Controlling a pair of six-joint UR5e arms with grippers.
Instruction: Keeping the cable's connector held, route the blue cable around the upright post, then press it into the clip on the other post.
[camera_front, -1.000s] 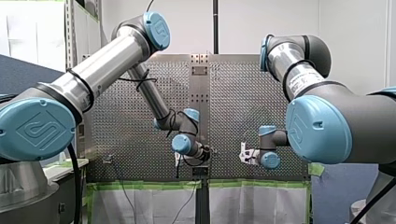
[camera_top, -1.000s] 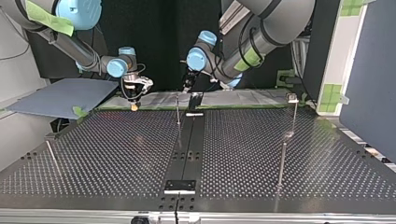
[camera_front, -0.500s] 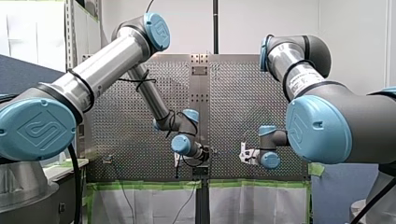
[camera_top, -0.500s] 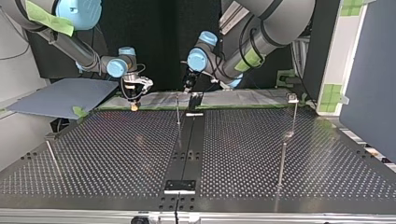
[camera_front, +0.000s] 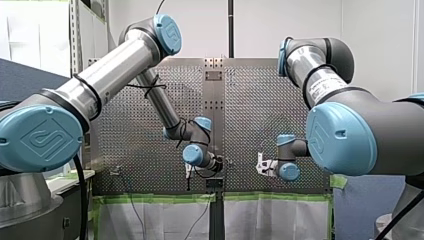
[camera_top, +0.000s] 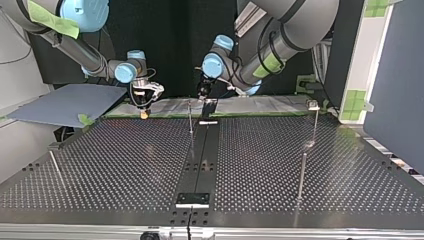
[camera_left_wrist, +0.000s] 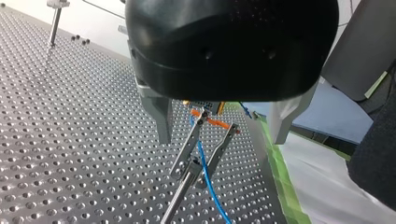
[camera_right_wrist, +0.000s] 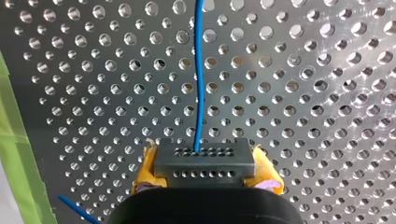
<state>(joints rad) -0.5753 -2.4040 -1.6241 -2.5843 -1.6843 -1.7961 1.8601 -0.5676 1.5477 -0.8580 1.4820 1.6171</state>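
Clamping the black connector (camera_right_wrist: 204, 161) from both sides, my right gripper (camera_right_wrist: 205, 170) has its fingers narrowed onto it, the yellow pads (camera_right_wrist: 268, 179) pressed against the connector's short ends. The connector is a flat rectangular block with rows of small round holes on its face. The blue cable (camera_right_wrist: 199, 84), thin and smooth, leaves one of those holes and runs straight ahead of the fingers over the table (camera_right_wrist: 303, 93), a grey metal sheet drilled in a regular grid. A strip of green tape (camera_right_wrist: 14, 154) edges the table beside the gripper.

My left gripper (camera_left_wrist: 219, 137) has a rounded black body, and its bare metal fingers (camera_left_wrist: 161, 116) stand wide apart and hold nothing. Between and beyond them is the clip (camera_left_wrist: 189, 144), two slim metal arms spread in a V with orange tips, on top of a thin round steel post (camera_left_wrist: 180, 193). The cable passes between the clip's arms and runs down beside the post; I cannot tell whether it is seated.

In the top view this post stands at twelve o'clock on the table, with my left gripper just above it and my right gripper at about eleven o'clock.
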